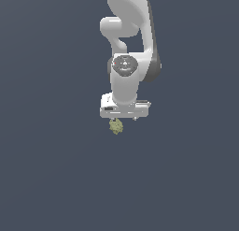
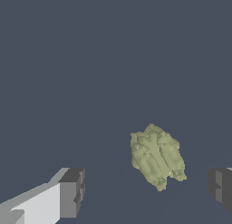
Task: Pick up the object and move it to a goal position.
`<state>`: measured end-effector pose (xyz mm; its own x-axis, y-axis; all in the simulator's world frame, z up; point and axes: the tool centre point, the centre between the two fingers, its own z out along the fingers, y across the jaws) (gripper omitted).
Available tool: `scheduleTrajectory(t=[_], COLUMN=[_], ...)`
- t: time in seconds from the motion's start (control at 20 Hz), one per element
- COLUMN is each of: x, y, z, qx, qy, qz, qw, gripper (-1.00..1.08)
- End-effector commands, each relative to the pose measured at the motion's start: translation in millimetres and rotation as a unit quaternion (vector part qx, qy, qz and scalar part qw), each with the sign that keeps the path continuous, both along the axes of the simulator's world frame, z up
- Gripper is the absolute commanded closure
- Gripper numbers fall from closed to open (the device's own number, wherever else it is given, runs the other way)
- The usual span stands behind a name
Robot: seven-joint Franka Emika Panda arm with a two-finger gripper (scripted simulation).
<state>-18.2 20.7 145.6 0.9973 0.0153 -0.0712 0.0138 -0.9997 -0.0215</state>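
Progress looks early to me: nothing grasped yet. My gripper (image 2: 145,191) is spread wide, both dark finger pads (image 2: 72,191) well apart with nothing pinched between them. The yellowish-olive clump (image 2: 157,156) lies on the flat grey floor (image 2: 90,60), in the gap between my fingers but nearer one pad than the other, touching neither. In the exterior view the clump (image 1: 116,126) sits just below my hand (image 1: 124,118), close under one end of it, so I'm roughly over it but not centred, I'd judge. Left to do: centre, lower, close on it, lift, carry to the goal. No goal marker visible in either view, so I can't tell where that is. No other things around; nothing in the way of the descent.
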Motion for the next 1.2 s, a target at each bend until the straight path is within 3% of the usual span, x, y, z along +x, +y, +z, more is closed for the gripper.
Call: scheduleTrajectory(t=[0.0,0.5,1.15], x=[0.0,2.9,-1.0], y=[0.0,-24.1,-26.2], z=[0.0,9.2,-0.2], qx=[0.000,0.003,0.002], qy=[0.000,0.000,-0.005], qz=[0.000,-0.033,0.006], qw=[1.0000,0.9994,1.0000], gripper=[-0.92,-0.92,-0.92])
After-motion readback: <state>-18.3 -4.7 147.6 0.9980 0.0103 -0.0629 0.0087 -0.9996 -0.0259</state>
